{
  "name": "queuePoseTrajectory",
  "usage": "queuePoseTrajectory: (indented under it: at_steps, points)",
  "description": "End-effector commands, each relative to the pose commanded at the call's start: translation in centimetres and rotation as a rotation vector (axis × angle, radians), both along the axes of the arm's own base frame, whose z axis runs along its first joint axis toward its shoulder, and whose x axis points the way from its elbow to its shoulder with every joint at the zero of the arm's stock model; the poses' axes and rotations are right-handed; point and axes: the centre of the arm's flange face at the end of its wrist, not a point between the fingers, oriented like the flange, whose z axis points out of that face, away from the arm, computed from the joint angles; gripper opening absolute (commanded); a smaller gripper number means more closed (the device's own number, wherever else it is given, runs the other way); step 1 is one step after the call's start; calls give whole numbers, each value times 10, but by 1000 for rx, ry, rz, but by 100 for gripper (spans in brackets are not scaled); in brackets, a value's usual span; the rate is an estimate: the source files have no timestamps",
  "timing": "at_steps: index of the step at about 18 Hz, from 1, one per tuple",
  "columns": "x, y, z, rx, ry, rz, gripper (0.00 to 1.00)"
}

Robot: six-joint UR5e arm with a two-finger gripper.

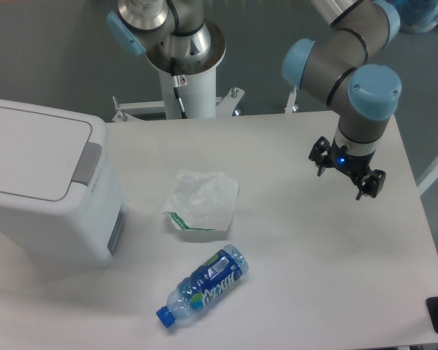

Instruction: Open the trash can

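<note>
The trash can point(47, 189), a boxy white bin with rounded corners, a flat lid lying closed and a grey push tab, stands at the table's point(314, 277) left edge. Well apart, over the right side, the tool point(348, 177) hangs with fingers spread, pinching nothing.

Items showing on the table point(292, 240), by count:

- Trash can point(47, 189): one is standing at the left edge, carrying one lid point(29, 149), one grey tab point(87, 162) and one grey side panel point(117, 232).
- Wrapper point(201, 198): one is lying crumpled near the centre.
- Bottle point(203, 286): one is lying on its side, carrying one blue cap point(163, 316).
- Arm point(350, 65): one is reaching over the right side, carrying one gripper point(348, 177) with two fingers.
- Pedestal point(190, 80): one is standing behind the table.
</note>
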Motion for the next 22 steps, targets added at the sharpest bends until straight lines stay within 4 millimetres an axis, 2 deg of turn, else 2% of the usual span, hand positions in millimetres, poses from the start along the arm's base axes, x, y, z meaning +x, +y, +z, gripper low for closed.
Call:
queuePoseTrajectory:
  at_steps: [6, 9, 12, 13, 16, 19, 22]
  points:
    - [5, 5, 9, 30, 6, -10, 100]
    - [13, 3, -4, 53, -29, 3, 100]
    - [20, 3, 11, 69, -8, 19, 100]
    - [26, 3, 22, 84, 5, 59, 100]
    - [50, 13, 17, 144, -43, 156, 100]
    - [71, 25, 42, 174, -31, 137, 100]
    - [107, 46, 69, 204, -94, 136, 100]
